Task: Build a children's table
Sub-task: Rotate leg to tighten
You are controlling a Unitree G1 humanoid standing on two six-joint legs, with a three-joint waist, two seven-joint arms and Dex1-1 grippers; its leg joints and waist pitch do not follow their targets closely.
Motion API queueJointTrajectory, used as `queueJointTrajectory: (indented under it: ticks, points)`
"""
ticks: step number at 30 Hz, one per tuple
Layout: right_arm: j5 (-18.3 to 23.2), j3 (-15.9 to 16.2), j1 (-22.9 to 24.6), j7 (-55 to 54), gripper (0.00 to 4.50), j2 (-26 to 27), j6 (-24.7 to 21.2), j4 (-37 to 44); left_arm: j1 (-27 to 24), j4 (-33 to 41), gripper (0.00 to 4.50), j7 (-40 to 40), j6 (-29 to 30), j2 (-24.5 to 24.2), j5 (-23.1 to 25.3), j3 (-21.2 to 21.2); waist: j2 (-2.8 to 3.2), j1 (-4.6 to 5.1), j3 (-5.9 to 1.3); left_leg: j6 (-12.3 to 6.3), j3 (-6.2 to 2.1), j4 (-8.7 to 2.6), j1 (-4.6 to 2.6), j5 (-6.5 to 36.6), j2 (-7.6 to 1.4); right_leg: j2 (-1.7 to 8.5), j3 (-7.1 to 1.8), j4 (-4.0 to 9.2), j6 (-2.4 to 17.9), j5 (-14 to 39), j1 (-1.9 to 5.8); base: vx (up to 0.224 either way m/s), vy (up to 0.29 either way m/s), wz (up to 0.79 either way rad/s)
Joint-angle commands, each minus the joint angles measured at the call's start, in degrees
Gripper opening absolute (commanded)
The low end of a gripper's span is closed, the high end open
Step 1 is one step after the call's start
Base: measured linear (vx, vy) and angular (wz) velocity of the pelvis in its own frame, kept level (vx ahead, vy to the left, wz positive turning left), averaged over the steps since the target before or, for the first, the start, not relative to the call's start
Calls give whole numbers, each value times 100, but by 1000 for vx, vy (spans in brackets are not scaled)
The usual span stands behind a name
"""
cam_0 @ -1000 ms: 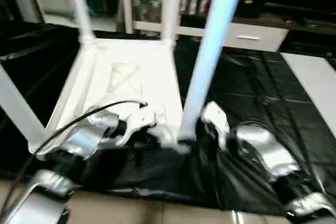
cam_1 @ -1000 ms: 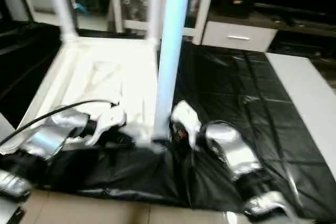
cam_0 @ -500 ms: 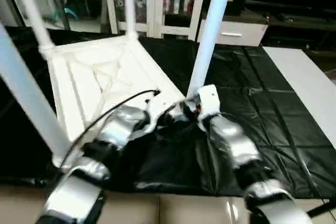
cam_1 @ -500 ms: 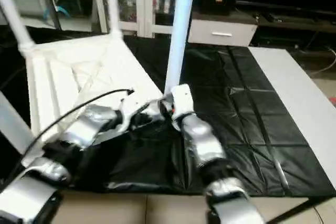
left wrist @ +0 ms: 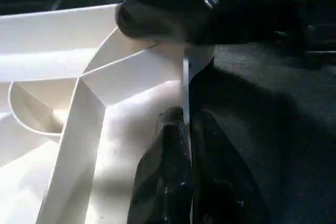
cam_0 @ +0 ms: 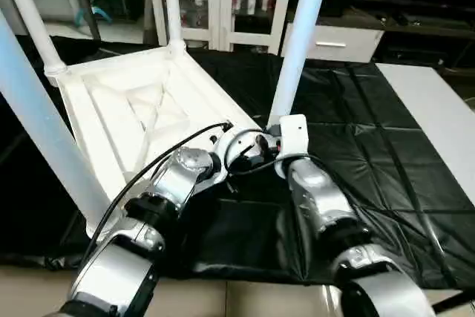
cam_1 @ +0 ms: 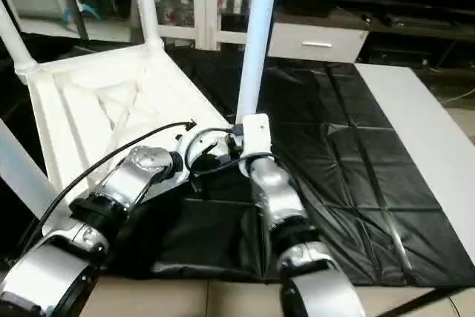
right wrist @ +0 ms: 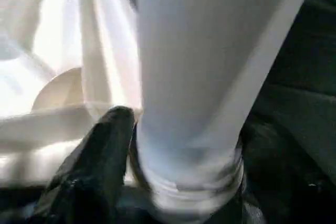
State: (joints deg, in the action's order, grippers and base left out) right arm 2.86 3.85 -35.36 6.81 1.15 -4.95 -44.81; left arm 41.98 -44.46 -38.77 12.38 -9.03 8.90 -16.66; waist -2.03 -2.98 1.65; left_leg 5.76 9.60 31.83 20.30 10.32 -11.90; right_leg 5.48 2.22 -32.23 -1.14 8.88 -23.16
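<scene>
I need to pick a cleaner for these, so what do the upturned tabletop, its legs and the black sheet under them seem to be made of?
Tabletop: probably moulded white plastic, matt, going by its crossed ribs and round corner sockets. Leg: smooth white tube, likely plastic, with a threaded end at the socket. Black sheet: thin glossy plastic film, creased and reflecting light.

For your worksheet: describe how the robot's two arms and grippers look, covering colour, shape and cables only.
Both forearms are rounded, shiny silver shells with black joints. The left arm carries a thin black cable looping over it. The right arm ends in a boxy white wrist block. The left gripper's fingers are glossy black and tapered.
</scene>
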Motion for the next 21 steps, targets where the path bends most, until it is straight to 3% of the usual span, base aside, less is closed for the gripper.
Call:
queueJointTrajectory:
  ticks: [1,2,3,5,6,7,8,12,13,16,20,21]
  points:
    - [-62,232,51,385,351,-77,59,265,-224,16,0,-171,-141,-100,8,-41,-12,-28,-254,-52,30,-442,38,1896,-46,181,-102,341,811,1904,201,0,0,0]
    - [87,351,170,1336,370,-424,-70,638,-392,170,0,-701,-160,-282,-94,-90,11,-47,-258,-62,31,-435,31,1863,-53,188,-99,358,799,2009,200,0,0,0]
    - [87,351,170,1336,375,-424,-70,638,-392,170,0,-701,-160,-282,-94,-90,6,-58,-265,-89,33,-424,23,1846,-60,184,-100,351,817,1934,205,0,0,0]
    - [133,402,214,1713,383,-545,-129,773,-449,225,0,-885,-130,-343,-138,-105,6,-60,-283,-122,51,-408,37,1585,-59,173,-114,299,968,1513,213,0,0,0]
    - [228,594,344,2397,406,-831,-231,1135,-547,330,0,-1273,-224,-480,-192,-190,3,-94,-291,-200,60,-376,62,1276,-53,163,-118,245,1074,1032,255,0,0,0]
    - [332,773,480,3001,412,-1132,-317,1506,-635,449,0,-1569,-161,-598,-255,-247,6,-98,-290,-237,68,-362,58,1204,-57,159,-120,220,1123,885,249,0,0,0]
    - [332,773,480,3001,412,-1132,-317,1506,-635,449,0,-1569,-161,-598,-255,-247,3,-115,-285,-327,79,-339,55,1099,-53,148,-124,186,1193,636,253,0,0,0]
    - [504,1205,820,4546,443,-2120,-357,2321,-946,994,0,-2921,-307,-1121,-483,-623,3,-173,-273,-413,81,-342,34,1116,-83,154,-124,168,1299,603,271,0,0,0]
    - [547,1272,887,4853,443,-2326,-388,2449,-1009,1148,0,-3233,-293,-1264,-504,-743,15,-209,-285,-415,88,-334,-1,1169,-90,156,-125,162,1334,626,254,0,0,0]
    - [664,1339,1018,5393,443,-2628,-530,2715,-1093,1394,0,-3625,-156,-1476,-494,-912,18,-223,-283,-422,111,-323,-35,1099,-82,128,-129,129,1468,394,230,0,0,0]
    - [799,1436,1159,5950,443,-2935,-746,3079,-1161,1681,0,-4045,98,-1681,-524,-1039,22,-275,-251,-318,109,-360,-41,1402,-108,149,-129,160,1418,828,241,0,0,0]
    - [837,1446,1185,6015,443,-2972,-795,3163,-1169,1707,0,-4040,94,-1689,-496,-1022,15,-276,-234,-240,102,-378,-48,1610,-105,159,-132,201,1320,1200,228,0,0,0]
